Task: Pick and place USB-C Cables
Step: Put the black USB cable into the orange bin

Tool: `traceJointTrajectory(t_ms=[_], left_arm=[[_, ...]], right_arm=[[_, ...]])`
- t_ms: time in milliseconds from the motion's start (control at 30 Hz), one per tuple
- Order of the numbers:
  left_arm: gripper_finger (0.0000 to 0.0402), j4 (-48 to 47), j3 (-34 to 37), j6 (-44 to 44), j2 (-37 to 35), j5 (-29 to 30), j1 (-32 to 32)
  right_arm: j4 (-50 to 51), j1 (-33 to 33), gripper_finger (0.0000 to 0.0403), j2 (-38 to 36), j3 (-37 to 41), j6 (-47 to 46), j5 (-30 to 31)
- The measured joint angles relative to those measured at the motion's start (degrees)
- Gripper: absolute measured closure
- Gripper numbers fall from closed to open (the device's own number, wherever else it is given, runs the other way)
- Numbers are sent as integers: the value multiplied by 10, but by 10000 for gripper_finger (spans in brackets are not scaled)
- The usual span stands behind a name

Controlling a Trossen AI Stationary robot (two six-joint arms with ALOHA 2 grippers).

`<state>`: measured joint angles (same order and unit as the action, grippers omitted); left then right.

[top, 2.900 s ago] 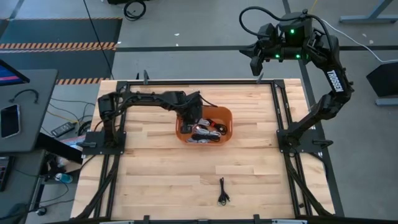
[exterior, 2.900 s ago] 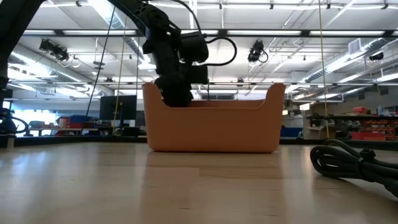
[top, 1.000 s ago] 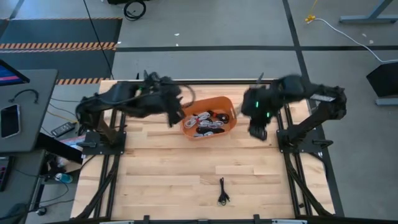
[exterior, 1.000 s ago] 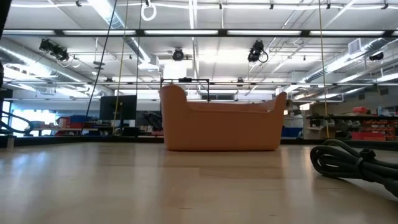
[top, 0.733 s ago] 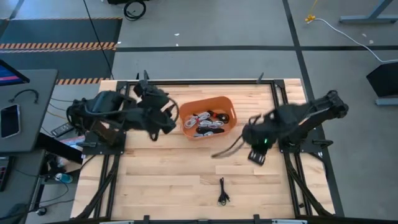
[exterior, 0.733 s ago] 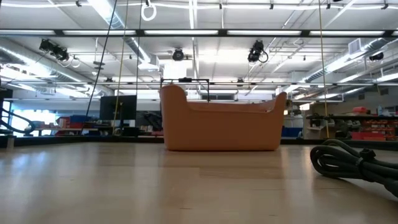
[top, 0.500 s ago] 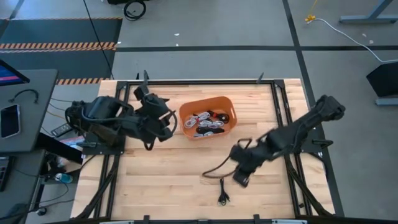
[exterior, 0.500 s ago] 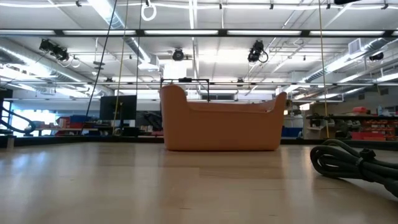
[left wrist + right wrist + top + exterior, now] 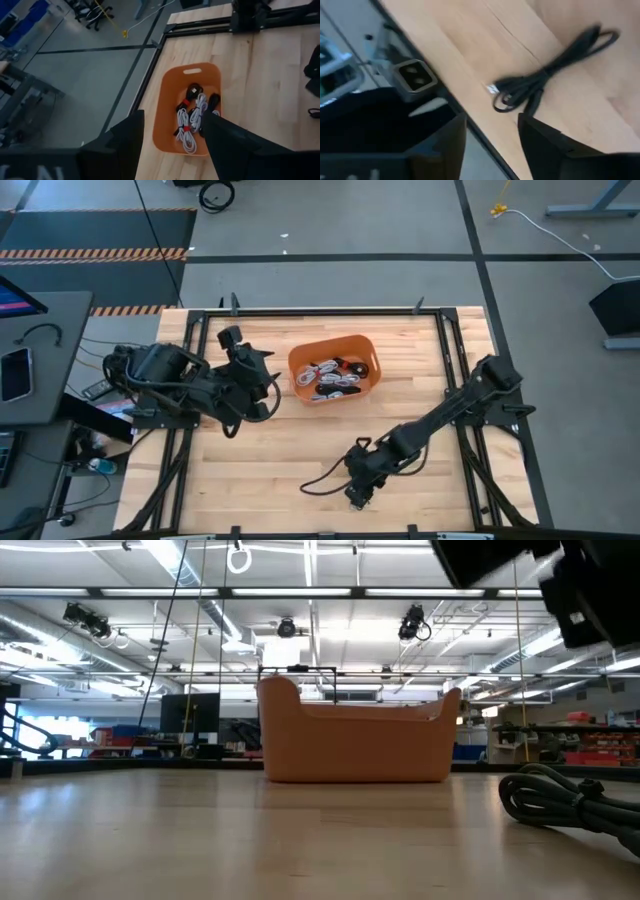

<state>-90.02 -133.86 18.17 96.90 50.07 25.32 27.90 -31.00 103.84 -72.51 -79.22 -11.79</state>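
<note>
The right gripper [image 9: 490,132], fingers spread and empty, hangs low over the near middle of the pale plank table [image 9: 260,470], in a hall with a grey floor. Just beyond its fingertips a black USB-C cable [image 9: 547,75] lies flat and elongated. The left gripper [image 9: 172,135], also spread, waits left of the orange bin [image 9: 366,362] holding more coiled cables [image 9: 330,377].

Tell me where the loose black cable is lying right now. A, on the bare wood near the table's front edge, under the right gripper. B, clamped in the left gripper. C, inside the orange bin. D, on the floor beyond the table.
A: the right wrist view shows the black cable lying on the table, with the open right gripper above it, away from the orange bin.
</note>
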Motion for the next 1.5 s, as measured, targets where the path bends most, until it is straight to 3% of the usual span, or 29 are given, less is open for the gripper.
traceJointTrajectory(t_ms=[167,400,700,800,967,1167,1300,1500], left_arm=[[196,0,0,0,0,0,14],[196,0,0,0,0,0,21],[196,0,0,0,0,0,20],[196,0,0,-8,0,0,20],[196,0,0,-13,0,0,20],[196,0,0,-41,0,0,20],[196,0,0,-59,0,0,18],[196,0,0,-75,0,0,16]], right_arm=[[0,0,195,59,0,-34,-34],[-38,4,194,117,0,-68,-46],[-45,11,197,138,-4,-101,-53],[-43,12,226,139,-3,-89,-62],[-60,13,348,138,-1,-95,-69],[-52,16,351,132,-17,-66,-64],[-13,33,351,96,-43,-24,-13],[44,80,351,1,-99,99,119]])
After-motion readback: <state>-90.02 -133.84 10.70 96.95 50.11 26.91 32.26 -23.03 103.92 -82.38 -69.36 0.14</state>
